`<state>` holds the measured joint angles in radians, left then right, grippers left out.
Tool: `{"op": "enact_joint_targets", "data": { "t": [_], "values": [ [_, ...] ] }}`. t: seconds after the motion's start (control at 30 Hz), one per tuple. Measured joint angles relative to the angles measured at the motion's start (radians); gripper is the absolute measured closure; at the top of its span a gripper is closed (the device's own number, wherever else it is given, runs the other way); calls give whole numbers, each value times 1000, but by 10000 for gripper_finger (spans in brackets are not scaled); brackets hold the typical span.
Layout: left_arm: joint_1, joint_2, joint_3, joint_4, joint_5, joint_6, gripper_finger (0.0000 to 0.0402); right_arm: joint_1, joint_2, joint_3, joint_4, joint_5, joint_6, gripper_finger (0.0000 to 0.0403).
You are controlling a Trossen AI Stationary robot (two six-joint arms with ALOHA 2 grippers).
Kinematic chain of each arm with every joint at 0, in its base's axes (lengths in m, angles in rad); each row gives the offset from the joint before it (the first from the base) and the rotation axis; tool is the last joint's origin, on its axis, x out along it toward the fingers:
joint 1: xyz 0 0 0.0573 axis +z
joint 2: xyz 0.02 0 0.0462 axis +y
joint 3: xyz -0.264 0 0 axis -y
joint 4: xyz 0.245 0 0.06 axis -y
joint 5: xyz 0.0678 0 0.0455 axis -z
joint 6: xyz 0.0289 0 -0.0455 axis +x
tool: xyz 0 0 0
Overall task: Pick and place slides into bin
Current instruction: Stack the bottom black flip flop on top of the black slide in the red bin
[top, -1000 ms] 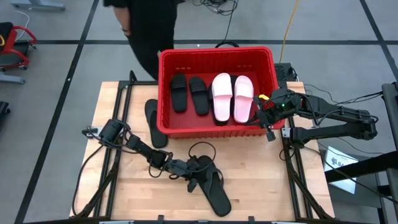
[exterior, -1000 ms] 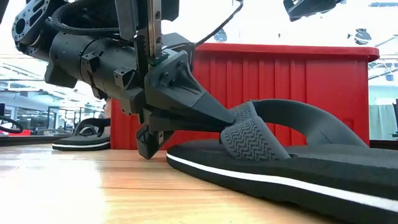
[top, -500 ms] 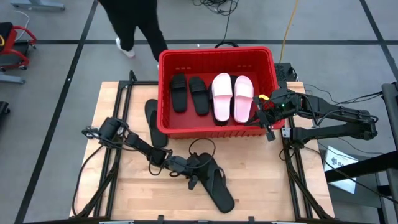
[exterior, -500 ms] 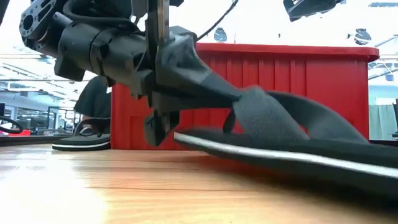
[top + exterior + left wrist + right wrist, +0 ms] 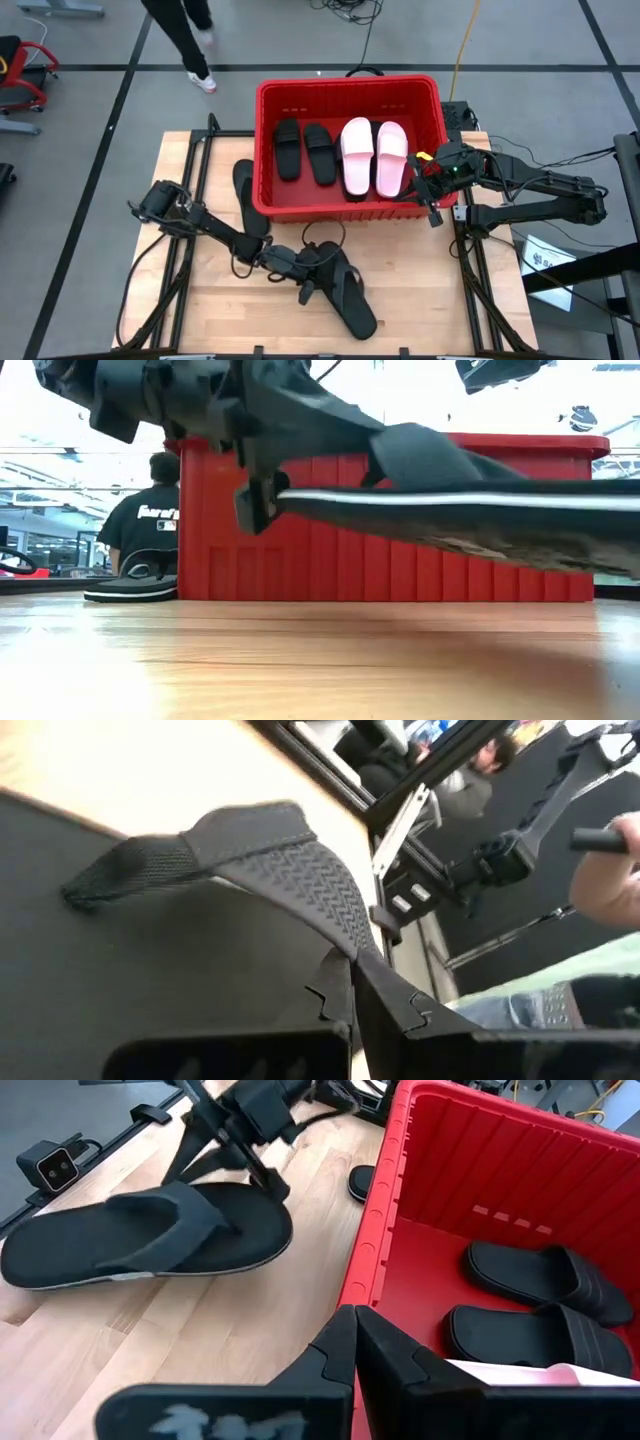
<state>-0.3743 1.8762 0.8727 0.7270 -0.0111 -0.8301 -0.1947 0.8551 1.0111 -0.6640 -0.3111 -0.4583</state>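
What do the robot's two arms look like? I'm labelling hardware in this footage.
Both arms are dark, jointed and slim, with black cables looping alongside. The left pincer has black, angular fingers with wedge-shaped tips. The right pincer carries yellow and red markings and a small green light near its wrist; its fingers are black, tapering to points.

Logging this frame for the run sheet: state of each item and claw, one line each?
Black flip-flop: held by its strap, lifted clear of the table.
Left claw: shut on the flip-flop's strap.
Right claw: shut, empty, at the bin's right rim.
Bin: upright, holding four slides.
Black slide left of the bin: flat on the table.
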Motion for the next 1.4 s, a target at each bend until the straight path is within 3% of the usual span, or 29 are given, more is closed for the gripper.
{"op": "enact_joint_targets", "data": {
  "t": [0.23, 0.57, 1.0, 1.13, 1.4],
  "values": [
    [-1, -101, 3, -105, 4, 10, 402, 0, -1, -7, 2, 0, -7, 403],
    [-1, -346, 3, -351, 1, 8, 401, 0, 0, -71, 64, -1, -8, 403],
    [3, -579, 30, -425, 3, 5, 401, 0, -3, -72, 158, -1, -16, 403],
    [21, -621, 124, -573, 3, 73, 401, 0, -3, -72, 181, -1, -24, 403],
    [115, -636, 428, -1124, 10, 255, 401, 0, -3, -72, 221, -1, -26, 403]
  ]
}}
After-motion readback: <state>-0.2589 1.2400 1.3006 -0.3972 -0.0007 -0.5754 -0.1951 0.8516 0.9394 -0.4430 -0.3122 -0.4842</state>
